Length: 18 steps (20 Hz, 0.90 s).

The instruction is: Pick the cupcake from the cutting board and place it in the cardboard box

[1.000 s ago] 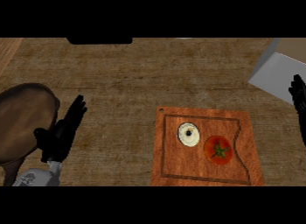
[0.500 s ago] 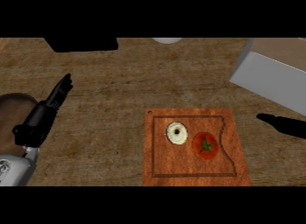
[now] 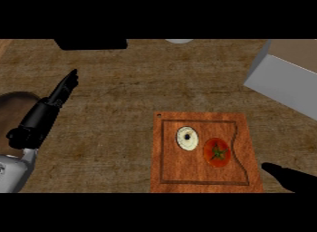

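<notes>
— Right hand (image 3: 298, 181), where's it at?
— Low, just off the near right corner of the cutting board (image 3: 188, 167), not touching it. Only a dark wedge of it shows, so I can't tell whether it's spread or closed. It holds nothing that I can see.
— Cupcake (image 3: 187, 138)?
— On the board, left of middle, with a tomato (image 3: 217, 152) just beside it toward the right. Nothing touches it.
— Left hand (image 3: 54, 97)?
— Well off to the board's left, fingers straight and together, empty, resting.
— Cardboard box (image 3: 288, 79)?
— Beyond the board's far right corner, apart from it.
— Progress, then?
— By my reckoning nothing is done yet. This looks like the approach stage. Grasp, lift, carry to the box and release are all left.
</notes>
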### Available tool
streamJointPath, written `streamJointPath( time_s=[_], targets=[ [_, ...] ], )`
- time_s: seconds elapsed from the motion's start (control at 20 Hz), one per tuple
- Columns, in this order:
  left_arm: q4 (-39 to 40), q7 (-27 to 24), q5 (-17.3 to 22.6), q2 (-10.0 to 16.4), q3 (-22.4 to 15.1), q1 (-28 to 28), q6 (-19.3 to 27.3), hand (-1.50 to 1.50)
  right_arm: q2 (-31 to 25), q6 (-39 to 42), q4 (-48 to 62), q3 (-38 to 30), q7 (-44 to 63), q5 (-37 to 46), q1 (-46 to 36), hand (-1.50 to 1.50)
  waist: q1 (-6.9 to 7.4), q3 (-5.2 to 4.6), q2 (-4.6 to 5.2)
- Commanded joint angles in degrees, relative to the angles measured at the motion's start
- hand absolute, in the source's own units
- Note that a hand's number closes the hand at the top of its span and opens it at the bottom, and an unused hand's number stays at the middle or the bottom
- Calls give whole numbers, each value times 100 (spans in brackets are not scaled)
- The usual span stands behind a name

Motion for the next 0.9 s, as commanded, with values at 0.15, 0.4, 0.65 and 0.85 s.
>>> streamJointPath(
  time_s=[0.15, 0.4, 0.65, 0.85],
  targets=[
    [-197, 119, -180, -79, -103, -195, 1, 0, -494, 1847, -749, 974, 2065, 697, -338, -150, 228, -9, 68],
    [-100, -3, -256, -224, -233, -231, -118, 0, -339, 3296, -755, 1448, 3312, 167, -1460, -150, 419, -6, 119],
    [22, 146, -285, -373, -289, -390, -108, 0, 370, 4012, -441, 2206, 4454, 238, -2191, -150, 440, -22, 112],
    [30, 193, -233, -257, -135, -479, -191, 0, 1006, 4249, 280, 2352, 4845, -17, -2764, -150, 487, -16, 112]
  ],
)
